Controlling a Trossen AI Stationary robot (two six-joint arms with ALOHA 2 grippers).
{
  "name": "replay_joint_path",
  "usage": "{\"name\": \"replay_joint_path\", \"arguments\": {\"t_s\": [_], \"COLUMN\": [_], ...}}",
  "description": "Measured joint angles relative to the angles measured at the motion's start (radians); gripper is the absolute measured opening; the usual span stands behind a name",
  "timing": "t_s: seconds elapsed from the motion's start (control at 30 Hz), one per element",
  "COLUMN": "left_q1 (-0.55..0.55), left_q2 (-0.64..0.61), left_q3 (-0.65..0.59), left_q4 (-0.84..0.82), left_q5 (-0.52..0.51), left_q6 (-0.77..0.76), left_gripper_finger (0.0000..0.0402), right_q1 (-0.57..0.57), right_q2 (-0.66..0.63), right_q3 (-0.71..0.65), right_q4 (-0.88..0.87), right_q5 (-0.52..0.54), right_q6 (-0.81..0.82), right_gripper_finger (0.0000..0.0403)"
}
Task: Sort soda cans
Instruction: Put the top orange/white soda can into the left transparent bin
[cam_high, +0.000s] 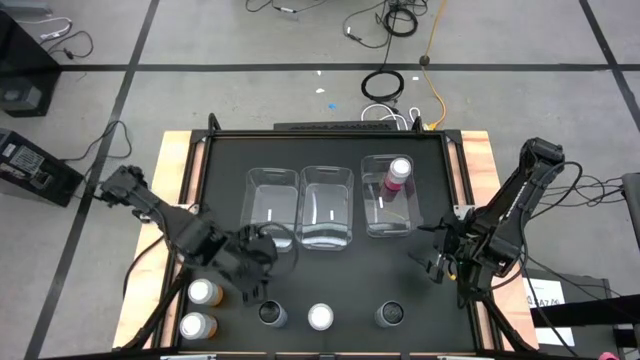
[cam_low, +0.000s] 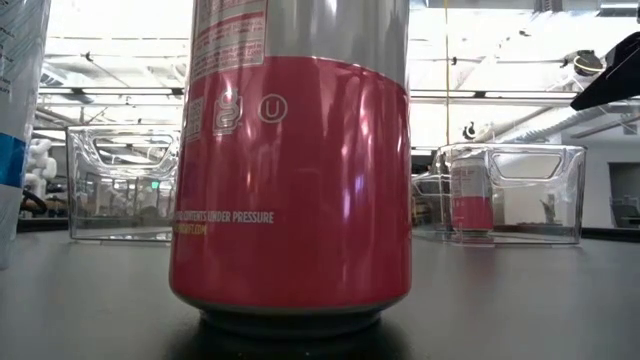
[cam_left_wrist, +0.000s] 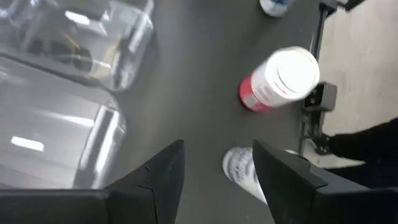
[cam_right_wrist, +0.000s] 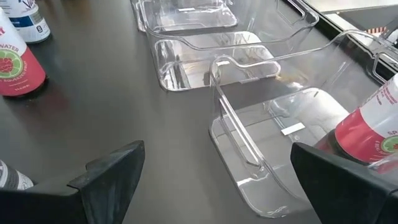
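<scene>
Floor (cam_high: 200, 40): grey, crossed by dark lines. Loose cables (cam_high: 400, 20) and a coiled black cable (cam_high: 383, 84) beyond the table's far edge. Black box (cam_high: 35, 168) left of the table. Ceiling (cam_low: 520, 50): white beams, brightly lit.

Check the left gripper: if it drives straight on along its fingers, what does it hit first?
Likely the dark can on the table between the left gripper fingers; its jaws are open around that line, empty. The pink can stands farther on and off to one side. Depth is a guess.

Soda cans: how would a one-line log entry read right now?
pink can in right bin | five cans on table | left gripper open over dark can | right gripper open, empty
</scene>
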Motion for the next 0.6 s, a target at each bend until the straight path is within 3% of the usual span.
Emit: {"name": "replay_joint_path", "arguments": {"t_s": [0.27,0.6], "left_q1": [-0.021,-0.004], "left_q2": [0.054,0.060], "left_q3": [0.021,0.021], "left_q4": [0.021,0.115], "left_q5": [0.047,0.012], "left_q6": [-0.132,-0.103], "left_gripper_finger": [0.0198,0.0198], "right_q1": [0.000,0.000], "right_q2": [0.000,0.000], "right_q3": [0.000,0.000], "right_q4": [0.008,0.047], "right_q5": [0.000,-0.010], "right_q6": [-0.007,-0.007], "right_gripper_finger": [0.0396,0.0396]}}
